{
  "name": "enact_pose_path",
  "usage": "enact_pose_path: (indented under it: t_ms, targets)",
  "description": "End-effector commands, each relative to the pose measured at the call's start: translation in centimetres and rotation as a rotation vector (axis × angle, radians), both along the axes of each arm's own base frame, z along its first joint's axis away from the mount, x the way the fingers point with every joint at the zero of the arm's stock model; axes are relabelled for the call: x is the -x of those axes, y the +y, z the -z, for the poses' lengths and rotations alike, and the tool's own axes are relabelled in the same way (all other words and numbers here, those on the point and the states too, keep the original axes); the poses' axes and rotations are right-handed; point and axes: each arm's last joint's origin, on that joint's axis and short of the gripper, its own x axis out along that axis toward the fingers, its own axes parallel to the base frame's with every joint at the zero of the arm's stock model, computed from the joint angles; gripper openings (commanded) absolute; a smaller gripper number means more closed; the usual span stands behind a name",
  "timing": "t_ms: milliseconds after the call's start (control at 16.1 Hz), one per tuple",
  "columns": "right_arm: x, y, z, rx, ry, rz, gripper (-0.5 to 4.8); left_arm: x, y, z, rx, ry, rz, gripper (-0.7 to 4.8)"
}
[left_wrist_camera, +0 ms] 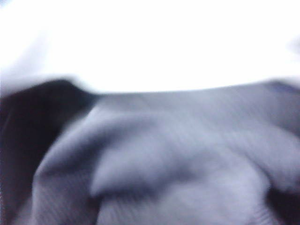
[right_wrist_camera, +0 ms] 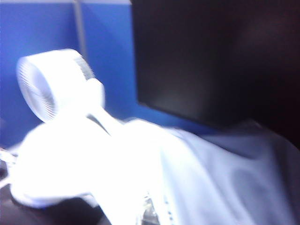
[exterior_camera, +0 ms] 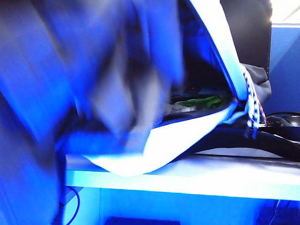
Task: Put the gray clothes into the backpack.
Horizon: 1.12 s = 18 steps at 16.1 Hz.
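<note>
From the exterior view, the big white and pale gray backpack (exterior_camera: 199, 129) lies on the white table (exterior_camera: 212, 180), its flap raised and its mouth open toward me, blue lining and something green showing inside. The large dark charcoal-gray garment of soft folded fabric (exterior_camera: 92, 75) hangs blurred across the left of that view, in front of the opening and past the table edge. Neither of my pincers shows there.

My left wrist view is filled with the gray garment (left_wrist_camera: 178, 159), close and blurred; my left pincer itself is hidden, clenched.

My right wrist view shows the backpack's white fabric (right_wrist_camera: 197, 173), a white round fan (right_wrist_camera: 51, 84) beyond it, and a dark screen (right_wrist_camera: 211, 61). My right pincer is out of view, clenched as well; on what, I cannot tell.
</note>
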Motion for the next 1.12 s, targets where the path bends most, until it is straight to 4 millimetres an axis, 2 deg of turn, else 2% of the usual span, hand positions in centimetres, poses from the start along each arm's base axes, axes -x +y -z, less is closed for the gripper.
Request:
enact_pose_path:
  t_ms: [62,186,311,435,559,683,745,807,870,1056,1118]
  targets:
    - [1.8,-1.1,-3.2,-0.122,-0.142,-0.09,-0.05,-5.1,-2.5,2.9,0.154,-0.075,-0.033,-0.05]
    - [2.4,-1.3,-3.4,-0.133,-0.121,-0.16,-0.05,-9.2,-4.9,5.0,0.298,-0.1,-0.043,-0.05]
    - [2.5,-1.2,-3.2,-0.122,-0.089,-0.21,-0.05,-12.4,-7.5,5.6,0.369,-0.131,-0.04,-0.05]
    - [2.4,-1.1,-2.8,-0.103,-0.055,-0.237,-0.05,-14.8,-10.0,5.2,0.411,-0.179,-0.011,-0.05]
    - [2.6,-1.1,-2.7,-0.099,-0.045,-0.26,-0.05,-16.9,-11.3,4.6,0.434,-0.224,-0.012,-0.06]
    - [2.7,-1.0,-2.7,-0.112,-0.02,-0.308,-0.05,-18.2,-12.0,5.8,0.433,-0.218,-0.021,-0.05]
    - [2.6,-0.9,-2.4,-0.098,0.0,-0.307,-0.05,-18.4,-12.2,6.6,0.418,-0.192,-0.022,0.7]
    - [2.5,-1.0,-2.2,-0.079,0.014,-0.297,-0.05,-18.2,-12.3,7.2,0.392,-0.136,0.026,4.15]
    - [2.3,-1.3,-2.1,-0.077,0.017,-0.284,-0.05,-18.0,-12.5,7.2,0.393,-0.104,0.109,4.79]
    - [1.4,-2.2,-2.0,-0.076,0.02,-0.234,-0.05,-17.4,-11.2,5.5,0.438,-0.019,0.408,4.79]
    - [0.8,-2.7,-1.9,-0.08,0.029,-0.205,-0.05,-17.0,-10.5,4.2,0.438,-0.026,0.491,4.79]
